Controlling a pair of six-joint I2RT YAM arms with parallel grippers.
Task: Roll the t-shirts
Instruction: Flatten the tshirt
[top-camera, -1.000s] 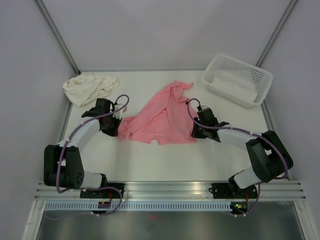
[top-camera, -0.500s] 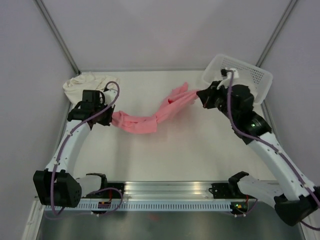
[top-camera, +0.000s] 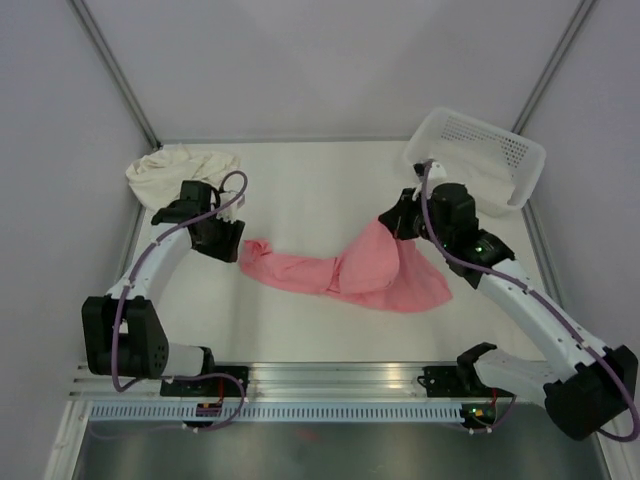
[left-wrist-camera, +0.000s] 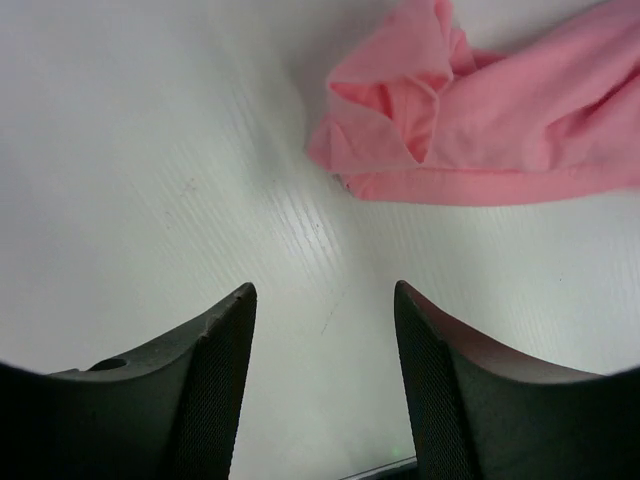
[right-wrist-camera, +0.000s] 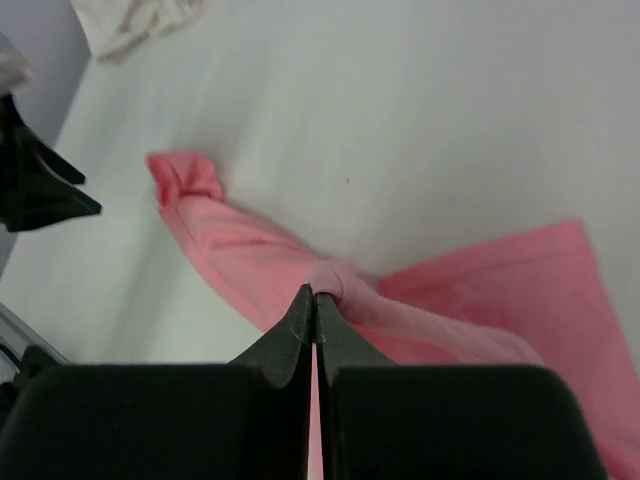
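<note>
Lying stretched across the worktop (top-camera: 300, 180), the pink t-shirt (top-camera: 330, 272) is pinched at one fold by the right tool (right-wrist-camera: 315, 297) while the left tool (left-wrist-camera: 325, 295) stands wide and empty — soft, light cloth, probably best gripped at a hem.

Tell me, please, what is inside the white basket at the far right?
Inside the basket only white shows: bare floor or white cloth, I cannot tell. The right arm covers part of its near side.
</note>
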